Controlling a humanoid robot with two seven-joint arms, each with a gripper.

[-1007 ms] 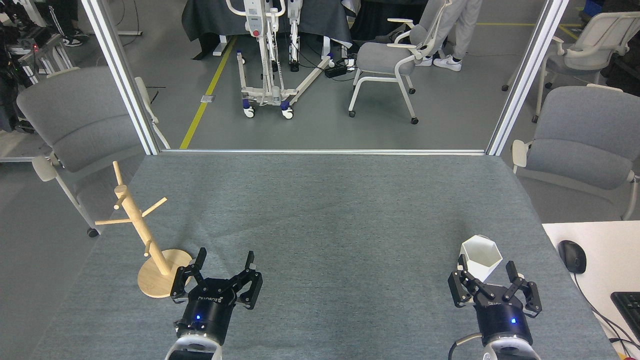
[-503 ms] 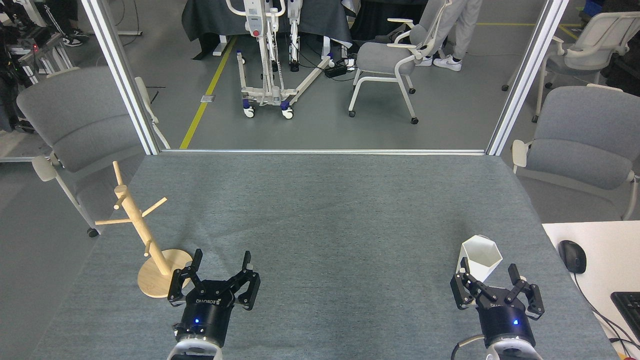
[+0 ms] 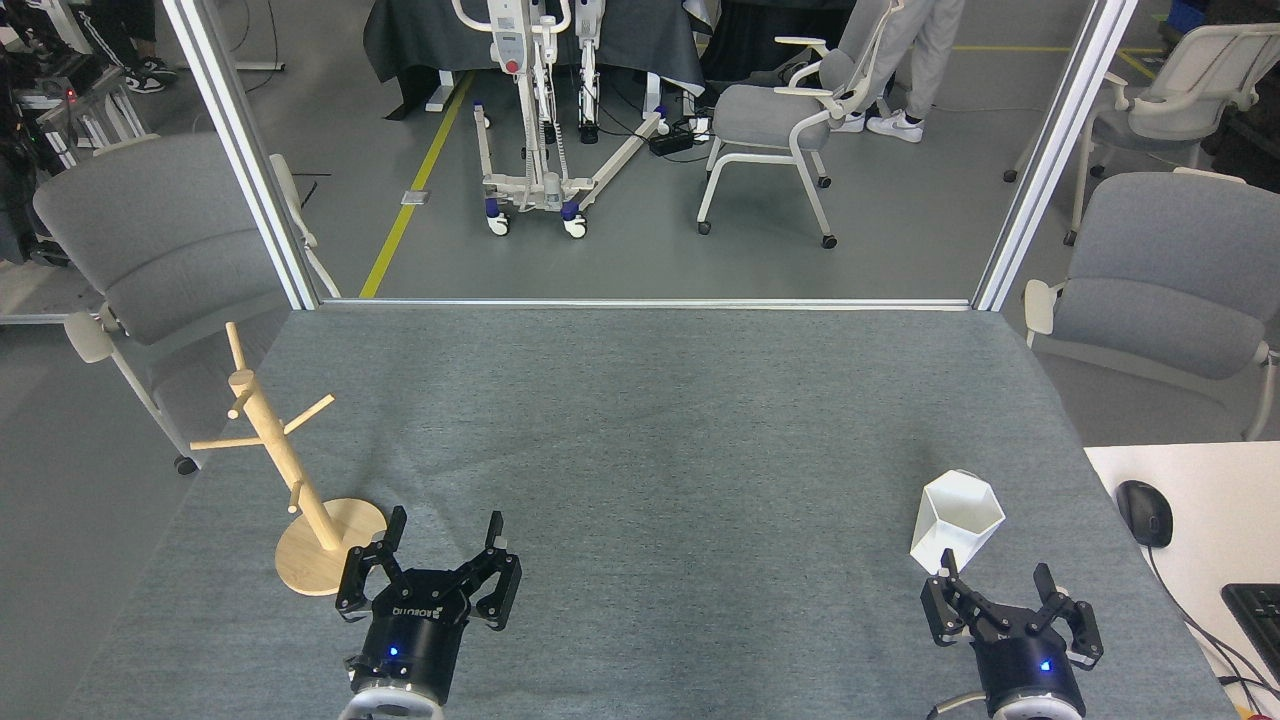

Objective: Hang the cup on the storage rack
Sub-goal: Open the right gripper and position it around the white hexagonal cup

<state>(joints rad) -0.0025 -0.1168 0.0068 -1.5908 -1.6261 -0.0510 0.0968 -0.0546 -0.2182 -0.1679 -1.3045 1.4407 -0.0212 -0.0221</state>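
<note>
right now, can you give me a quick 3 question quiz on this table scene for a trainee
1. True or false: the cup already hangs on the storage rack.
2. Which gripper is nearer the cup? A) left gripper B) right gripper
3. Fill in: both grippers' jaws stand ____.

Key
1. False: the cup stands on the table, far right of the rack.
2. B: it sits just in front of the cup, not touching it.
3. Open, and empty.

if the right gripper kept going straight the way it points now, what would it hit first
Most likely the cup, which stands just beyond the open right gripper and slightly left of its line; height is hard to judge.
</note>
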